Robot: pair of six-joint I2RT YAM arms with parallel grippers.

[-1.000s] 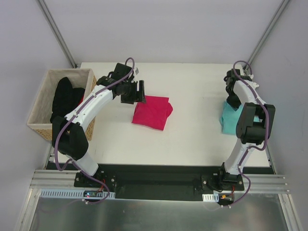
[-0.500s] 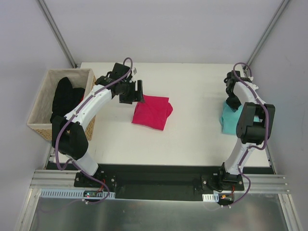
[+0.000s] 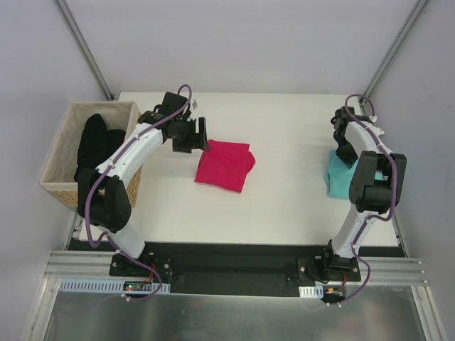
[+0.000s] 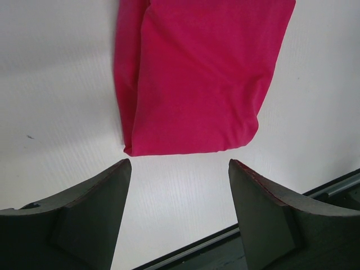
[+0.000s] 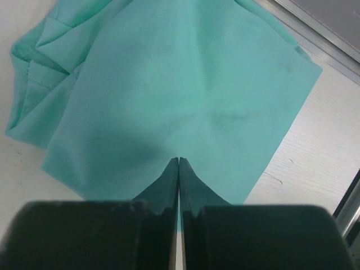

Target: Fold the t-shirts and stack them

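The folded pink t-shirt (image 3: 226, 165) lies midway across the table (image 3: 291, 121), just right of the left gripper (image 4: 179, 163) — spread, empty; the teal t-shirt (image 5: 169, 84) sits well apart at the right edge, under the right gripper (image 5: 178, 162) — pressed together above its cloth.

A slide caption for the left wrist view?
Open left hand poised before the folded pink t-shirt on the white table.

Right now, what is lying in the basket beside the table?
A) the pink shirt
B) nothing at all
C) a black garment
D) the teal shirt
C: a black garment lies in the basket, while the pink shirt and the teal shirt both lie out on the table.
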